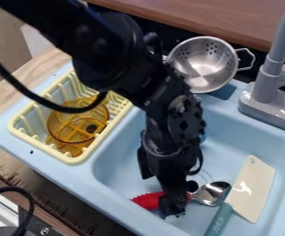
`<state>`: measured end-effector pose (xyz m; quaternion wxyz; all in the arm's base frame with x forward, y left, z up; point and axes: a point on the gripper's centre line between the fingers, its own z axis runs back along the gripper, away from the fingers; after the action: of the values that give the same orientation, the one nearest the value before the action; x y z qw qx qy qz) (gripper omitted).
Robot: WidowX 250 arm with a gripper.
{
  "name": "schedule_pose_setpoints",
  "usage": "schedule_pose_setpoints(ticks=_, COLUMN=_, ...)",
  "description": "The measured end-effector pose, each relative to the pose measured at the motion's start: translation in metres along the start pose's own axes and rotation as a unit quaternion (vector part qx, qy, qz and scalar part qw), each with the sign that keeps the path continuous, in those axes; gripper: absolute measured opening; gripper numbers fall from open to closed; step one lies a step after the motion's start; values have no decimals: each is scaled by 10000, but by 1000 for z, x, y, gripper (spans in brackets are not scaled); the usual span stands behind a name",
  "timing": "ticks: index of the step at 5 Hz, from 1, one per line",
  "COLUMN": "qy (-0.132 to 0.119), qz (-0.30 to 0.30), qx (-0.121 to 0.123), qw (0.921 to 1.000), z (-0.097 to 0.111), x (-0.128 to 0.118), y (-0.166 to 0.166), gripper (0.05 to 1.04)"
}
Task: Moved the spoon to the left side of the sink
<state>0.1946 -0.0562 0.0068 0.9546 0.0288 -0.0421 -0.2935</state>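
Spoon (212, 192), red-handled, is in the blue sink (55, 167) toward the view's five o'clock, under the black gripper (171, 209); whether that grips it, I cannot tell. Worn wood (15, 180) shows at eight, a brown counter (200, 14) at one, a grey faucet (266, 83) at two.

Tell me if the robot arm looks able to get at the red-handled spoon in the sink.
Likely yes: the tool is right down at the spoon, over its red handle, and nothing else seems in the way.
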Motion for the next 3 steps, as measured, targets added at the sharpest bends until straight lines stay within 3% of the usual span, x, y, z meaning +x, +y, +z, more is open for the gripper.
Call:
schedule_pose_setpoints(ticks=1, qy=-47, qz=86, qx=-143, qw=9999, z=-9, x=0, y=0, gripper=999)
schedule_pose_setpoints(ticks=3, qy=-107, qz=30, qx=-75, qw=9999, z=-16, x=0, y=-2, gripper=999)
